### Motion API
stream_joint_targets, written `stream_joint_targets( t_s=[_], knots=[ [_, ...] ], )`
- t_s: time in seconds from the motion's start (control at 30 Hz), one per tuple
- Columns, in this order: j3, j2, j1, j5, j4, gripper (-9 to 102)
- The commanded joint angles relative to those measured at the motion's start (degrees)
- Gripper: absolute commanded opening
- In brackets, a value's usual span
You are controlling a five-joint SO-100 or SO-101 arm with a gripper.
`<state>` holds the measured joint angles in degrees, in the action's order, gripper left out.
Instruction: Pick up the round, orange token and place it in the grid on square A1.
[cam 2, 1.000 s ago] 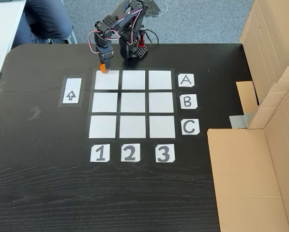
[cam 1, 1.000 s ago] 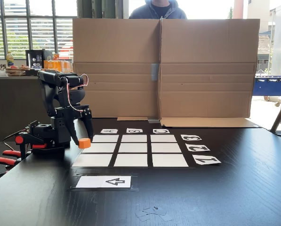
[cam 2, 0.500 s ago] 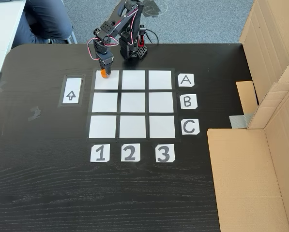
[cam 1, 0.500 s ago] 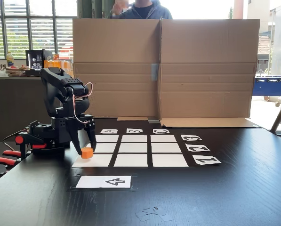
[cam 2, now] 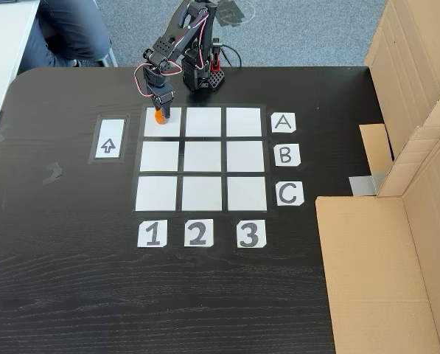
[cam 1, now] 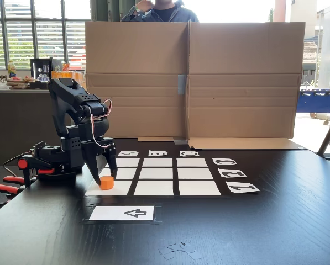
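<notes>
Token (cam 1: 106,183) lowered onto square A1 (cam 2: 163,122), between jaws of gripper (cam 1: 106,178), still gripped.

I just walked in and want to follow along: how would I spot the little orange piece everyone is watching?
Start at the black table and find the grid of nine white squares. Go to the corner square in row A, column 1, nearest the black robot arm. The orange token sits at that square's edge between the arm's jaws, the one brightly coloured thing on the white paper.
</notes>
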<state>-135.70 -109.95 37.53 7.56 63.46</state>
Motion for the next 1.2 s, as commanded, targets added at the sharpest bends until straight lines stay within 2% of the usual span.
stream_joint_targets(
  t_s=[0.0,0.17,0.43,0.8,1.17],
  knots=[
    [0.3,0.3,-0.5,0.4,-0.5,5],
    [0.3,0.5,-0.6,0.5,-0.5,7],
    [0.3,0.7,-0.4,0.4,-0.5,19],
    [0.4,0.4,0.2,0.3,-1.1,23],
    [2.8,-0.6,5.3,0.4,-8.6,35]
  ],
)
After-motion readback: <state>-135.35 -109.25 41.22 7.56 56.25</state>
